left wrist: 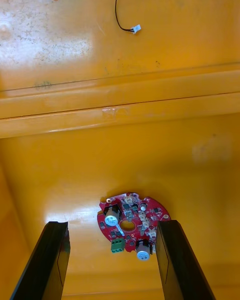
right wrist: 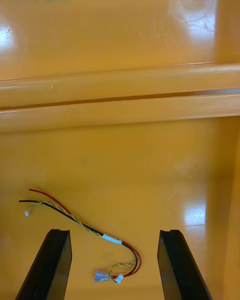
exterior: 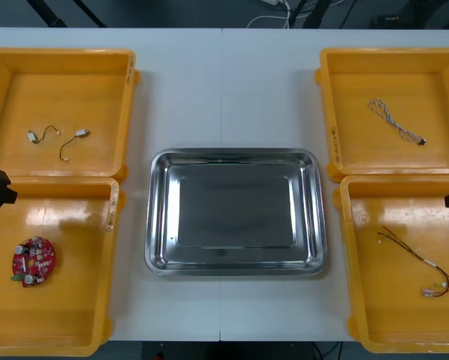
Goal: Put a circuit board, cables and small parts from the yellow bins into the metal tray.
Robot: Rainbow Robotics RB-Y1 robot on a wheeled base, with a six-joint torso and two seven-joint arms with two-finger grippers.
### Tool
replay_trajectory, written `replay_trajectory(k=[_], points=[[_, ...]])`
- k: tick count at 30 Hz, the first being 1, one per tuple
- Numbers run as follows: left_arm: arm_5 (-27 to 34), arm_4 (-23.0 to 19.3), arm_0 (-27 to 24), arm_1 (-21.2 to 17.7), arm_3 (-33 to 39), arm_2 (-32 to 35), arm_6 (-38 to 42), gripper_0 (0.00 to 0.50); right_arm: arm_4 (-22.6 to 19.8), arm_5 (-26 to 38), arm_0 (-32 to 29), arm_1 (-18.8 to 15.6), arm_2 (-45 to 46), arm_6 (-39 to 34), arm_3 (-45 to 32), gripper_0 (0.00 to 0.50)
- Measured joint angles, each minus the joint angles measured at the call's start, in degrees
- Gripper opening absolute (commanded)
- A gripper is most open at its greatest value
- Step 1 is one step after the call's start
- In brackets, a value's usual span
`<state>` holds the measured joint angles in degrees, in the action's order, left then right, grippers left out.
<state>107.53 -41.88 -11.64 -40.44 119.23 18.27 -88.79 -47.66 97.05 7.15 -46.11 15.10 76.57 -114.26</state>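
The circuit board is a round red disc. Its face is crowded with small components: two silver-topped cylinders, a green block at the edge, pale connectors, and a hole at the middle. It lies flat on the smooth, glossy floor of the near left yellow bin, toward that bin's outer side. My left claw hangs above it with both black fingers spread wide, gripping nothing. The board sits between them, nearer one finger than the other.

In the far left yellow bin, two short, thin black cables with pale ends curl apart from each other.

My right claw is likewise spread and empty, over the near right yellow bin. Between its fingers and just beyond them lies a thin cable of red, black and yellow-green strands. It is partly twisted, bound by a white band, and ends in small pale connectors. The far right yellow bin holds a twisted blue and white cable, lying slantwise with a dark end.

The metal tray rests between the bins on the white tabletop. It is rectangular with rounded corners and a rolled rim, and is bare and mirror-bright inside. The bins are moulded plastic with thick rims, and on each side the two bins' rims lie just beside one another.
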Motion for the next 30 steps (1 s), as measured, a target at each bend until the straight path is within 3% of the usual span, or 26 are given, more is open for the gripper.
replay_trajectory(k=[30], points=[[0.00,0.00,0.00,0.00,0.00,0.00,0.00,0.500,0.00,0.00,0.00,0.00,0.00,0.00,0.00,0.500]])
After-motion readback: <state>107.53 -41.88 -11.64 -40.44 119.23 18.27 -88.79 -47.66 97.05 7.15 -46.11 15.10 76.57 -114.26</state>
